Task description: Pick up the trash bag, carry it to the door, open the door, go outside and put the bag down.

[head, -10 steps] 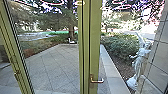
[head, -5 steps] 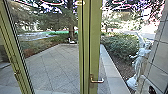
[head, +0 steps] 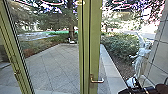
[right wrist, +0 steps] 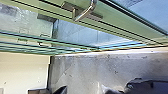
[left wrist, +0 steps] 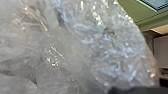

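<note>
Bag (left wrist: pixel 105 50), probably, close in left wrist view; cannot tell if either gripper is open or closed; handle (head: pixel 97 80) 5 o'clock, right arm (head: pixel 148 90) 4; best press squarely, bag clear of door (head: pixel 95 37).

Right arm (head: pixel 150 90) farther up into head view

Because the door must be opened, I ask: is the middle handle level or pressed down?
Level. In the head view, the handle sticks out sideways from the green frame, not downward.
</note>
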